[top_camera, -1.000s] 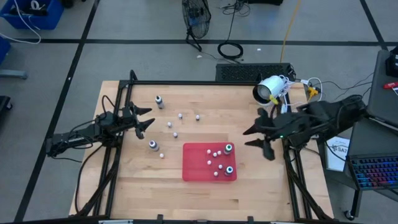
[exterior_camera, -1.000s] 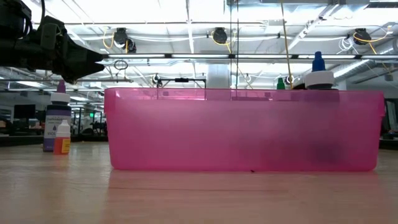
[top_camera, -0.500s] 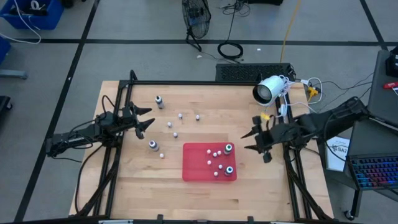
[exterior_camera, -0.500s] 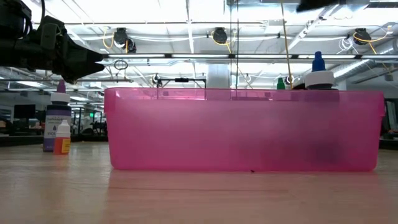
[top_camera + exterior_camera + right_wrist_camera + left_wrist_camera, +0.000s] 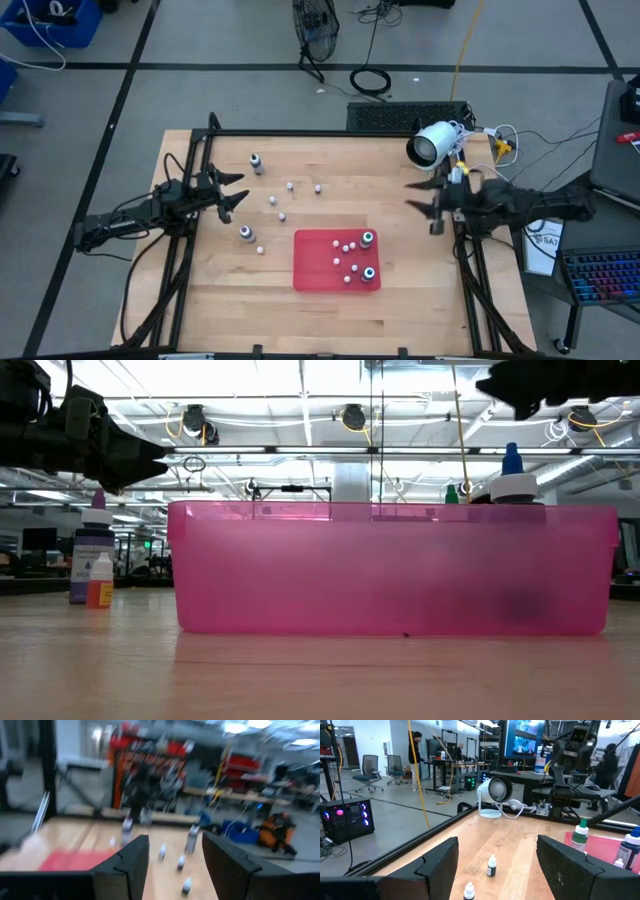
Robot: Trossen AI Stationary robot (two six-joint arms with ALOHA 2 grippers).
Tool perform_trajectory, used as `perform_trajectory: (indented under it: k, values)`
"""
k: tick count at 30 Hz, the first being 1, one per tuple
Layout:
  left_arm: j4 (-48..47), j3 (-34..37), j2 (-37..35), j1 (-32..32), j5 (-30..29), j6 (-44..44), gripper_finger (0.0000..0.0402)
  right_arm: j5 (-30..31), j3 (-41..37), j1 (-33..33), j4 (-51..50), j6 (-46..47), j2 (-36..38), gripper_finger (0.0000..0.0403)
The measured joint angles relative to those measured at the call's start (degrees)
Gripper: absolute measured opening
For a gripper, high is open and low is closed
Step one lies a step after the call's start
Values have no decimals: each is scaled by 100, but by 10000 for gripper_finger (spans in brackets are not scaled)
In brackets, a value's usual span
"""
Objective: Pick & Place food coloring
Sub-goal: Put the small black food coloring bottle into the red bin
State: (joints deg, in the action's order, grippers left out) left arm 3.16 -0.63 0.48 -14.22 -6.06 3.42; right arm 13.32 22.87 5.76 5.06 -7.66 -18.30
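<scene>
four dark bottles [image 5: 256,162], eleven small whitish bottles [image 5: 289,185], one red tray [image 5: 312,268]

Both arms are black, slim and jointed, with thin dark cables trailing along them. Each claw, left [image 5: 232,195] and right [image 5: 424,203], carries two broad, angular matte-black fingers [image 5: 438,866].

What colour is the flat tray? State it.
Red flat rectangular tray; translucent pink in the low view. High view shows it best.

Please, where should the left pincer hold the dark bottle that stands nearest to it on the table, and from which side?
Judging from above, the dark bottle stands upright with no small white one touching it. The open left pincer would best descend from above and close on its body just below the pale cap.
</scene>
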Motion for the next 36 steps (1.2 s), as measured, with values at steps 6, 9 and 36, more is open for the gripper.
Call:
perform_trajectory:
  k: [6,9,36]
  values:
    - [0,-2,0,0,-1,1,269,-334,-47,-245,-746,121,1186,177]
    - [0,-2,-1,2,-1,0,269,-860,-318,-241,-612,14,1604,177]
    - [0,-1,1,0,1,0,269,-892,-2181,-241,403,477,1748,177]
